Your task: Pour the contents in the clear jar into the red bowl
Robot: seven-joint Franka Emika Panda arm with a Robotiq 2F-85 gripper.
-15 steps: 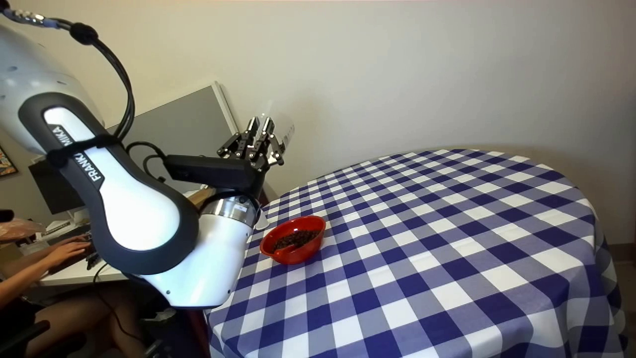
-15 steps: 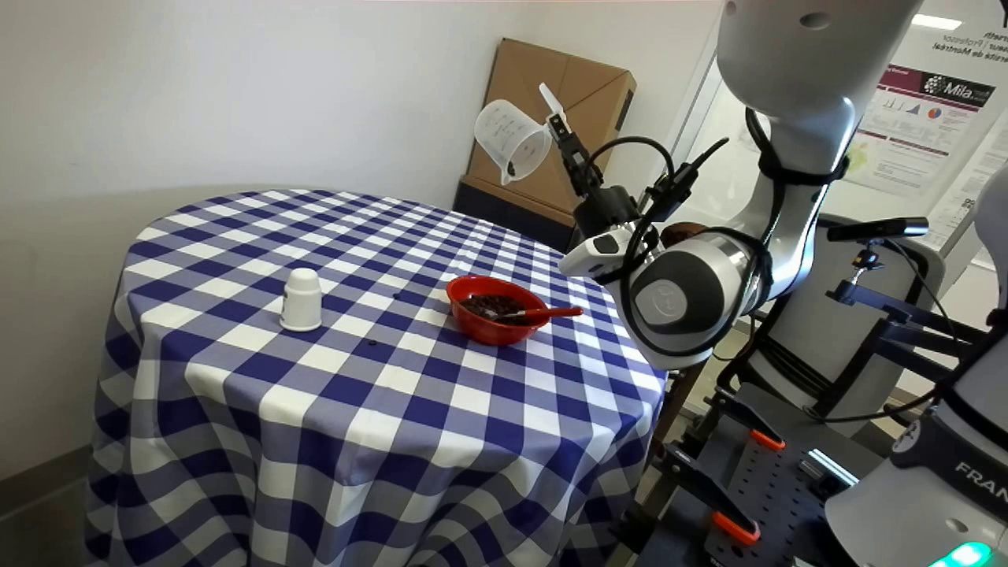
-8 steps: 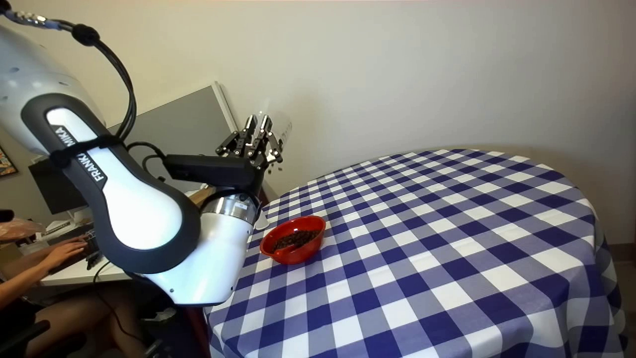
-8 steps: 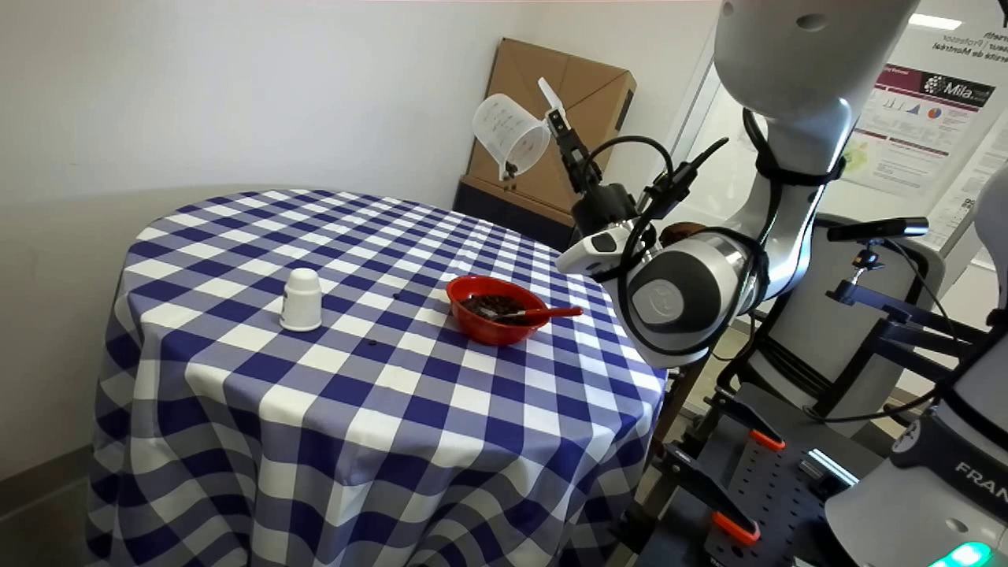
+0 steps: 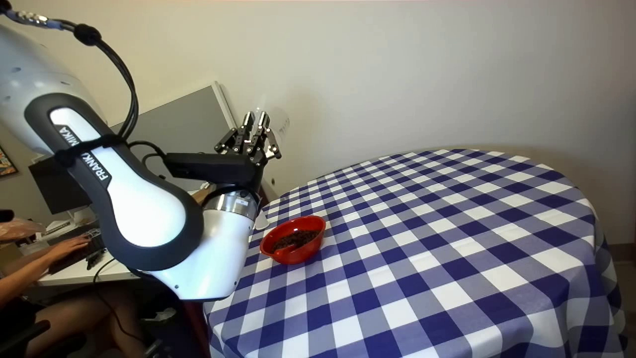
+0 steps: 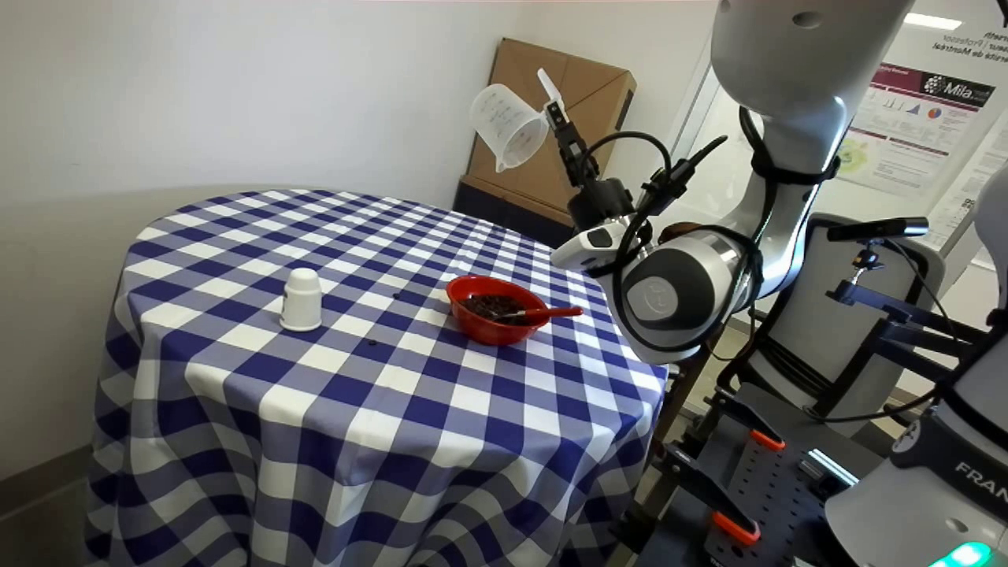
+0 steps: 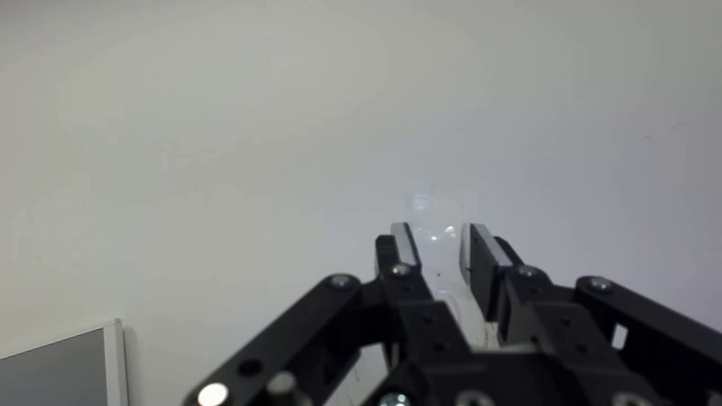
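Note:
The clear jar (image 6: 508, 126), with printed marks, a spout and a handle, is tilted mouth-down in the air above the table. It shows faintly in an exterior view (image 5: 279, 122). My gripper (image 6: 554, 116) is shut on its handle; in the wrist view the clear handle (image 7: 440, 256) runs between the fingertips of my gripper (image 7: 437, 232). I see no dark bits at the spout. The red bowl (image 6: 484, 329) stands on the table lower down, holding dark brown bits and a red-handled utensil (image 6: 551, 312). The bowl shows in both exterior views (image 5: 300, 257).
A white upside-down cup-like thing (image 6: 302, 301) stands on the checked tablecloth (image 6: 346, 409). A dark bit (image 6: 372, 342) lies on the cloth. A small dark bit (image 5: 273, 181) is in the air below the gripper. A cardboard box (image 6: 583, 87) stands behind the jar.
The jar and gripper have risen a little, moving slightly left in both exterior views. Dark bits gathered at the spout and fell half a second ago; none show at the spout now.

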